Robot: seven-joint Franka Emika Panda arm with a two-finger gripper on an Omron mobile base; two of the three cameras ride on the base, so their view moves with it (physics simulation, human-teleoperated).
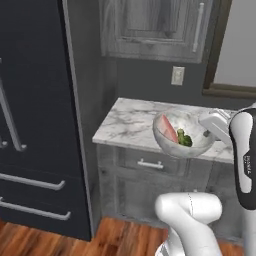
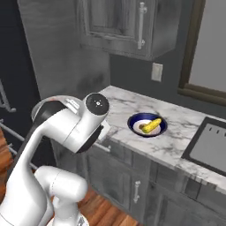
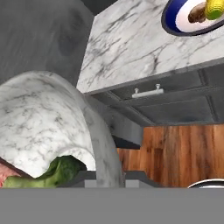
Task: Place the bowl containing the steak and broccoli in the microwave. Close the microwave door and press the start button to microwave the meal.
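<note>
Spanning grey cabinets (image 1: 150, 170), marble counter (image 1: 127, 122) beside dark fridge (image 1: 35, 110), wood floor (image 1: 117, 240).

A glossy white arm (image 2: 53, 132) is seen, built of rounded, tubular segments. Its joints are set off by dark bands — one black collar (image 2: 46, 110) is visible at the elbow, and a long black inlay (image 1: 243, 170) with small pale lettering runs down one link. A round joint cap (image 2: 97, 104) is marked by a black disc with a pale centre. The lowest segment (image 1: 192, 217) is formed as a bulbous white shoulder — smooth, without visible cables.
</note>
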